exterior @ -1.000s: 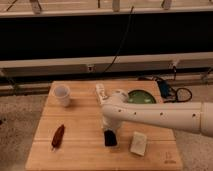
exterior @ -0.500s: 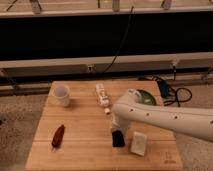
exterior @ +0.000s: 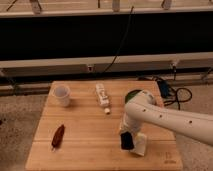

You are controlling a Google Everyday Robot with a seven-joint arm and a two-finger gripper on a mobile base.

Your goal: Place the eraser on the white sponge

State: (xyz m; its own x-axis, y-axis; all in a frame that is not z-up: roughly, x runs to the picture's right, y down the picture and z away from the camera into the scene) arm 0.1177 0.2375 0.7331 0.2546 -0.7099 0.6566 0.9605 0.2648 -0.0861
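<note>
While the gripper [exterior: 126,134] holds the eraser [exterior: 127,141] clamped upright at the left edge of the white sponge [exterior: 140,145] on the wooden table [exterior: 90,135], we judge a release here could tip it off the soft block.
</note>
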